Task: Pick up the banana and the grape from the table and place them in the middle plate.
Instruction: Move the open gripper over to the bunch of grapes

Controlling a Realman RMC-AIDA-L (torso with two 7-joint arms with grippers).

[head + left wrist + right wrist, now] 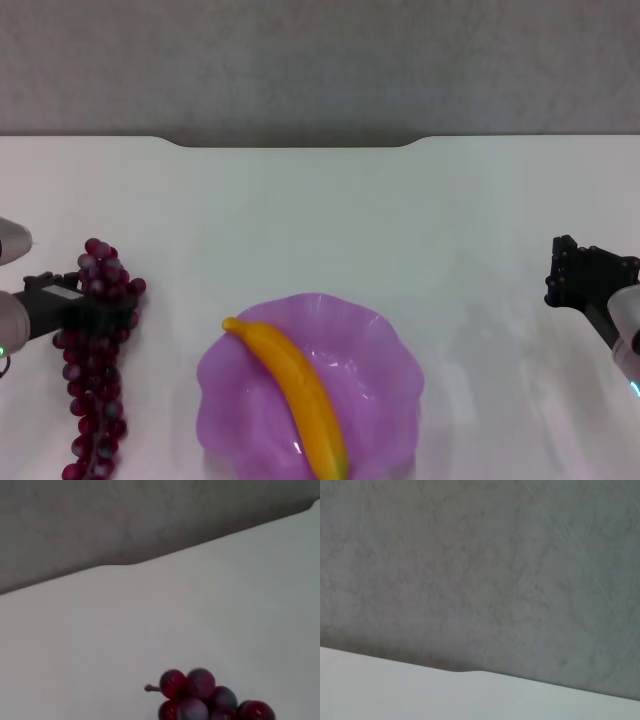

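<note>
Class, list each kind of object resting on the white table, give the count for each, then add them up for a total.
Banana: 1
Bunch of grapes: 1
Purple plate: 1
Total: 3

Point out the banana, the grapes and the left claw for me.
banana [295,385], head view, middle of its body, in the plate.
grapes [95,425], head view, lower part of the bunch.
left claw [100,312], head view, at the bunch's upper part.
</note>
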